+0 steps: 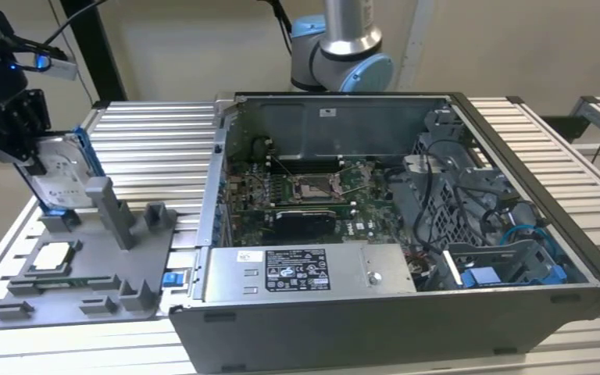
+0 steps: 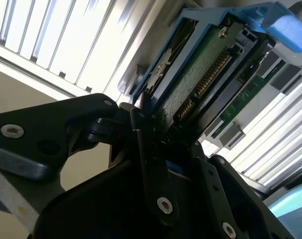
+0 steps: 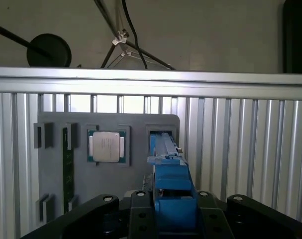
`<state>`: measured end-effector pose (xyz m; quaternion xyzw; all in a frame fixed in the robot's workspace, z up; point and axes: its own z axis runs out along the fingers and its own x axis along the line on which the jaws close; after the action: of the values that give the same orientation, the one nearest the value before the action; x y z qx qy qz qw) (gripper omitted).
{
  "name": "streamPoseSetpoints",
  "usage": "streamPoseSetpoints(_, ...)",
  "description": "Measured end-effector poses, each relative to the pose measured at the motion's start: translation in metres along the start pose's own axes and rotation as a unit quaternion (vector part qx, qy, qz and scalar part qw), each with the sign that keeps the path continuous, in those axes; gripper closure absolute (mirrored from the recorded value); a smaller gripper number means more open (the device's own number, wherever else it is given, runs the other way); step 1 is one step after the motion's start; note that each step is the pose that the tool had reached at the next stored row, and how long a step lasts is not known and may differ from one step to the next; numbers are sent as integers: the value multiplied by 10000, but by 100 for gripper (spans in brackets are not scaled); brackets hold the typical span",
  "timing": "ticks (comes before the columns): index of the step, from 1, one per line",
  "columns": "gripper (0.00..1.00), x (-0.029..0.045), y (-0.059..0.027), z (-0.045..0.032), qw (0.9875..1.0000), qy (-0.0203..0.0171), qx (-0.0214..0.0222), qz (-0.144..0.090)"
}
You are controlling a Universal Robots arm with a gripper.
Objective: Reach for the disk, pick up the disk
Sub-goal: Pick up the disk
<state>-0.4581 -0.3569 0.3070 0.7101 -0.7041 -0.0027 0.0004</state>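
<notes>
Gripper: 2 black fingers pinching the disk. Disk: between the jaws, on edge, blue rails showing, far end at a slot of the grey tray. Chip: 1, flat on tray, beside disk. Open computer case: well apart.

- The fingers press both faces of the upright disk, so no gap is left there.
- A tall grey post on the fixture stands just beside the disk, on the exterior view's right.
- Bare bench lies open between the fixture and the computer case, whose wall blocks passage farther right.
- The chip lies flat and low.
</notes>
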Motion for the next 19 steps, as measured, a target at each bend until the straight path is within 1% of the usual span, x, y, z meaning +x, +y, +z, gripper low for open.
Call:
streamPoseSetpoints(8, 100, -1, 1, -69, 10000, 0, 0, 1)
streamPoseSetpoints(19, 100, -1, 1, -198, 10000, 0, 0, 0)
